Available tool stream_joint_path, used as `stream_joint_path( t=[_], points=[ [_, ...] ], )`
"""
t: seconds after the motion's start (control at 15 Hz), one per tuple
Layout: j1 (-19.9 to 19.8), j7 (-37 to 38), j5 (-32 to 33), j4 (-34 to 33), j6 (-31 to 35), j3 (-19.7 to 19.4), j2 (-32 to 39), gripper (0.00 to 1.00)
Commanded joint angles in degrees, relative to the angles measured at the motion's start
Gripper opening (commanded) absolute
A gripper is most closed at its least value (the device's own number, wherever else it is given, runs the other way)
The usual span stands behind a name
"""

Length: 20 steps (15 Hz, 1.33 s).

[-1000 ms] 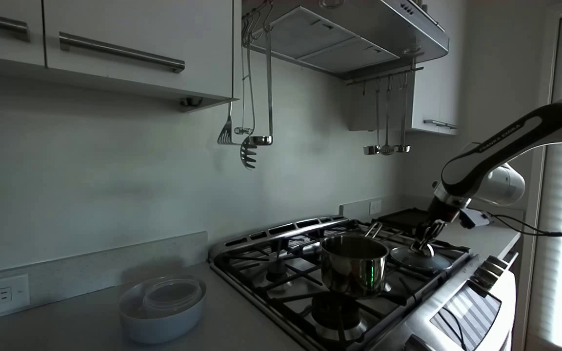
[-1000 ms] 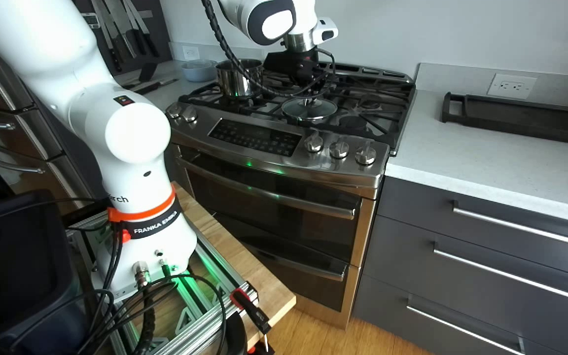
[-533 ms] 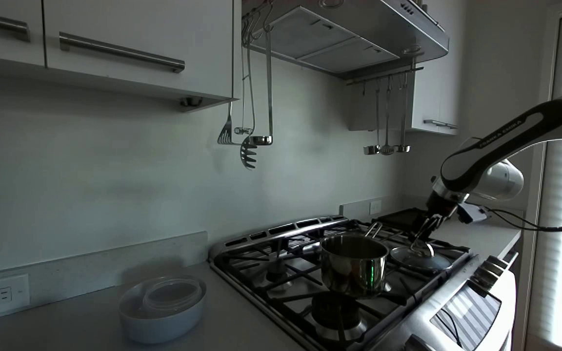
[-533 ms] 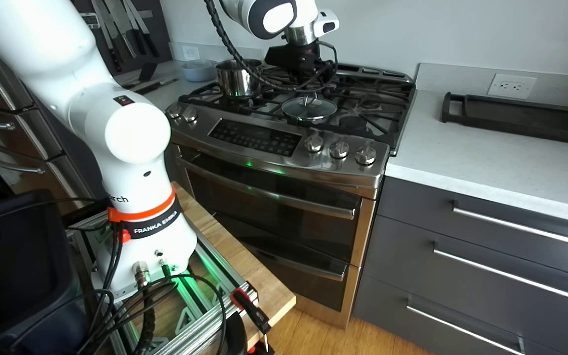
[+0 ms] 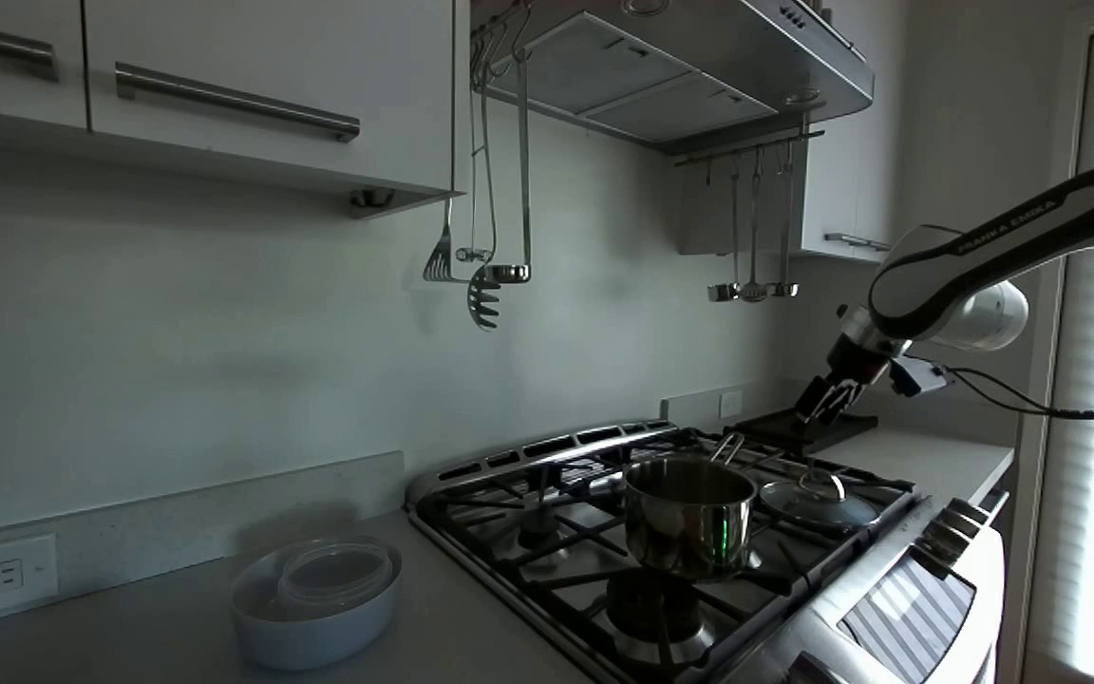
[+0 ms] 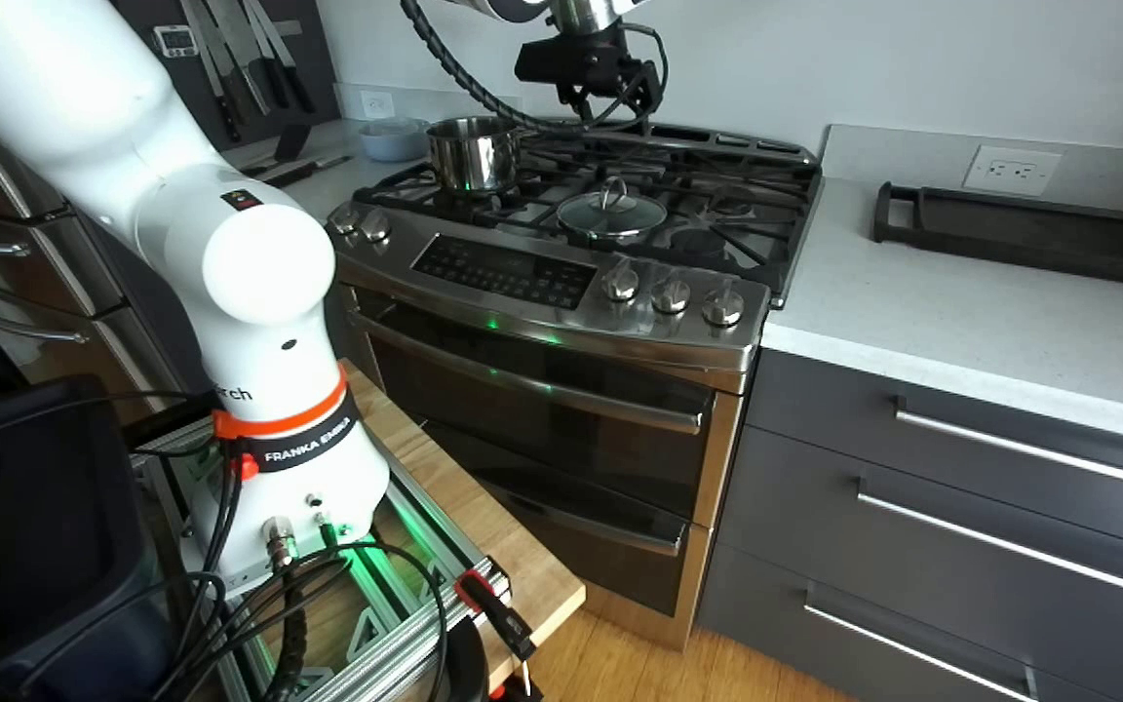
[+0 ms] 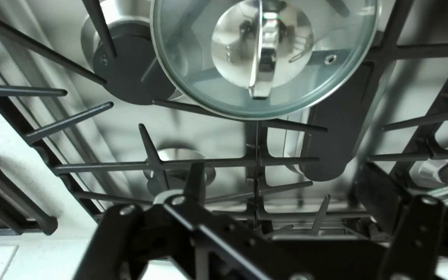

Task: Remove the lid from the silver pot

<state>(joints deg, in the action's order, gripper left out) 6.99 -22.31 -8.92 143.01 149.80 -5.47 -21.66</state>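
Note:
The silver pot point(image 5: 689, 518), shiny and straight-sided, stands uncovered on the stove with its rim in sight; it also shows as the steel pot point(image 6: 474, 161) in an exterior view. Beside it the lid point(image 6: 612, 219), round glass with a shiny metal loop handle point(image 7: 262, 58), rests flat on the burner grates. Above the lid and apart from it hangs my gripper point(image 5: 820, 407), its fingers spread wide. In the wrist view the gripper point(image 7: 286, 181) has nothing between its fingertips, and the lid lies at the top of that picture.
Black burner grates point(image 7: 255, 161) spread under the gripper. A black griddle tray point(image 6: 1039, 234) sits on the counter. White-blue dishes point(image 5: 314, 617) are stacked on the counter near the pot. Utensils point(image 5: 754, 228) hang from the range hood point(image 5: 680, 76) above the stove.
My gripper was down at the lid's handle a second ago; its fingers have parted and it has risen away. The lid and the pot have stayed in place.

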Motion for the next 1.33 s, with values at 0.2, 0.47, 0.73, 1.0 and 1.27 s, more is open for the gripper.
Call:
stream_joint_path(
  t=[0.2, 0.47, 0.73, 1.0, 1.27],
  points=[
    [2.5, 1.8, 0.9, -4.3, -11.0, 3.5, -5.8, 1.00],
    [6.2, 1.3, -1.5, -8.2, -17.7, 5.0, -5.2, 1.00],
    [7.7, 4.3, -3.3, -11.4, -25.3, 7.8, -2.8, 1.00],
    [7.0, 6.9, -2.4, -11.2, -25.9, 9.9, -2.7, 1.00],
    [6.8, 8.2, -2.3, -12.0, -26.1, 10.7, -1.2, 1.00]
  ],
)
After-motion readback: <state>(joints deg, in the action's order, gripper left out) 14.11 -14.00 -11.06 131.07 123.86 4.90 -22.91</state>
